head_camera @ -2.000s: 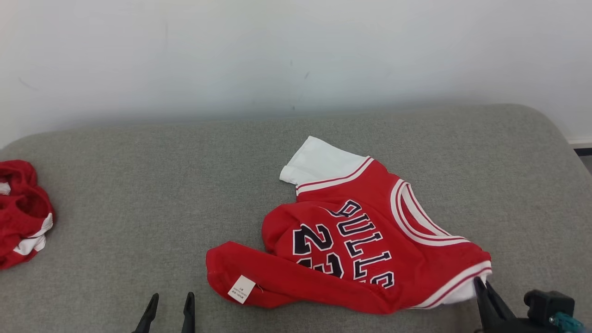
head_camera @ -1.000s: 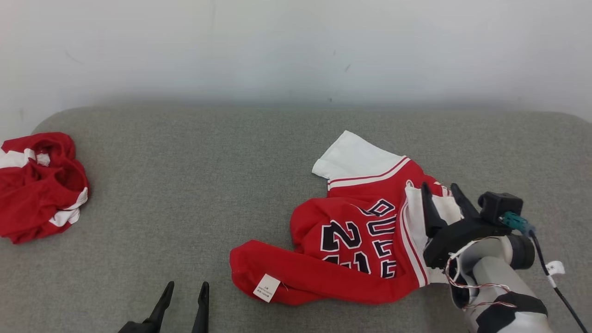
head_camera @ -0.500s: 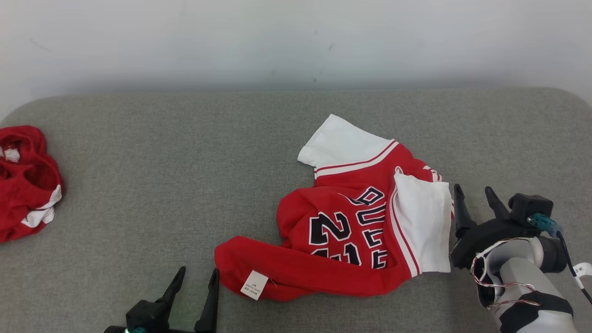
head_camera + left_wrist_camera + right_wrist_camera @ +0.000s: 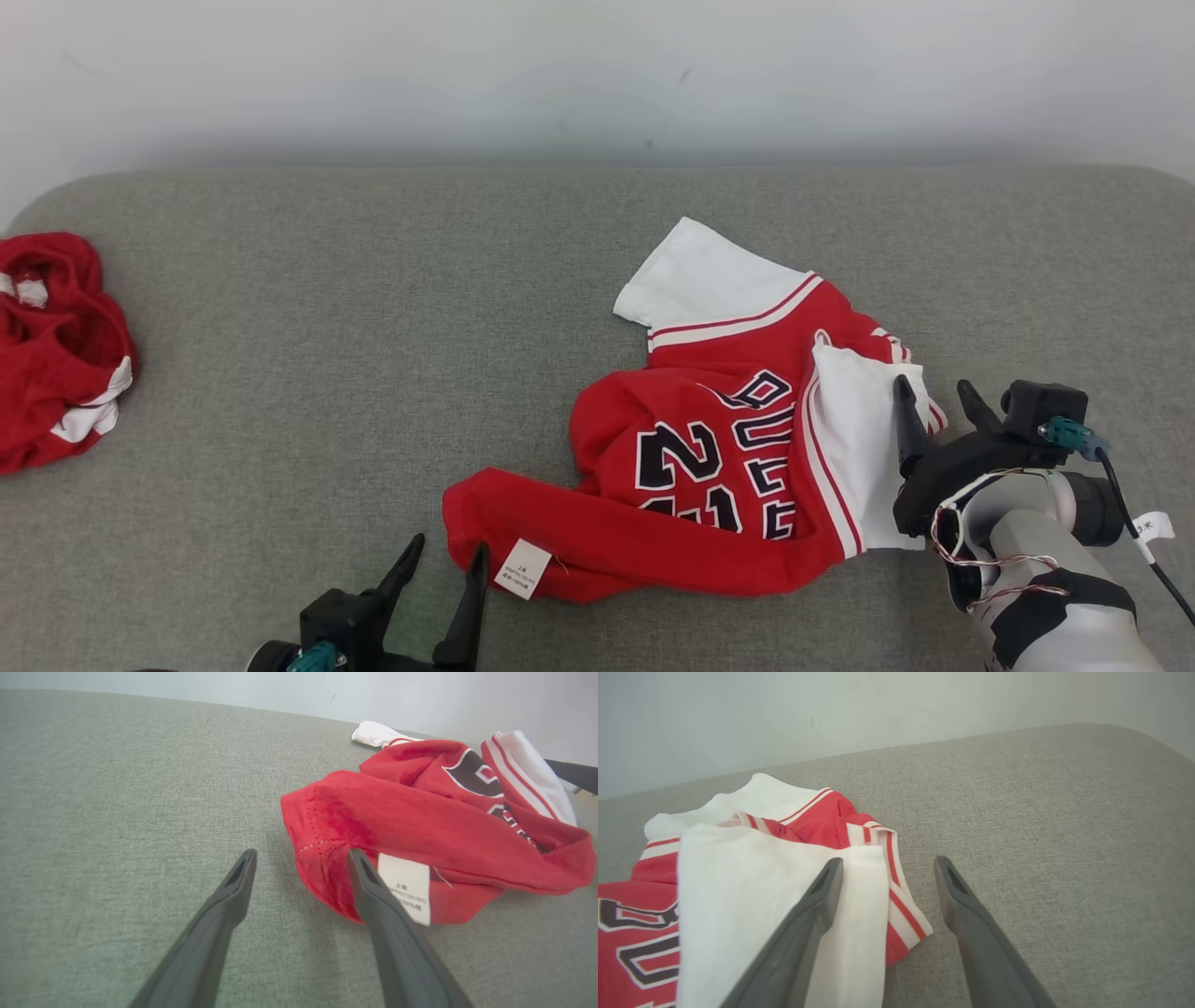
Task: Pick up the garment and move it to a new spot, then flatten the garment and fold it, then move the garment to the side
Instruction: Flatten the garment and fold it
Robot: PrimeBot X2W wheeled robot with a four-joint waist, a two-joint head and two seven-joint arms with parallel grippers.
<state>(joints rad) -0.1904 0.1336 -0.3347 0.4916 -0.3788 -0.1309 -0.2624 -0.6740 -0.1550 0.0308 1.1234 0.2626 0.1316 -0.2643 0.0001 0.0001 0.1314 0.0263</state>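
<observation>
Red "23" garment (image 4: pixel 728 467) lies crumpled right of centre on the grey upholstered surface (image 4: pixel 327 373), with a white sleeve folded over its right side. Left tool (image 4: pixel 448 546) is released and empty, at the hem by the label. Right tool (image 4: pixel 932 383) is also released, straddling the garment's right edge and gripping nothing.

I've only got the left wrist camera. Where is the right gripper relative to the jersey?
Observer: The right gripper is at the right side of the jersey, open, with one finger over the folded white sleeve and the other over the bare couch.
Operator: Is it holding any cloth?
Observer: No. In the right wrist view the striped edge lies flat between the fingers, ungripped.
Operator: Is anything else on the couch?
Observer: A second red garment lies bunched at the far left in the head view.
</observation>
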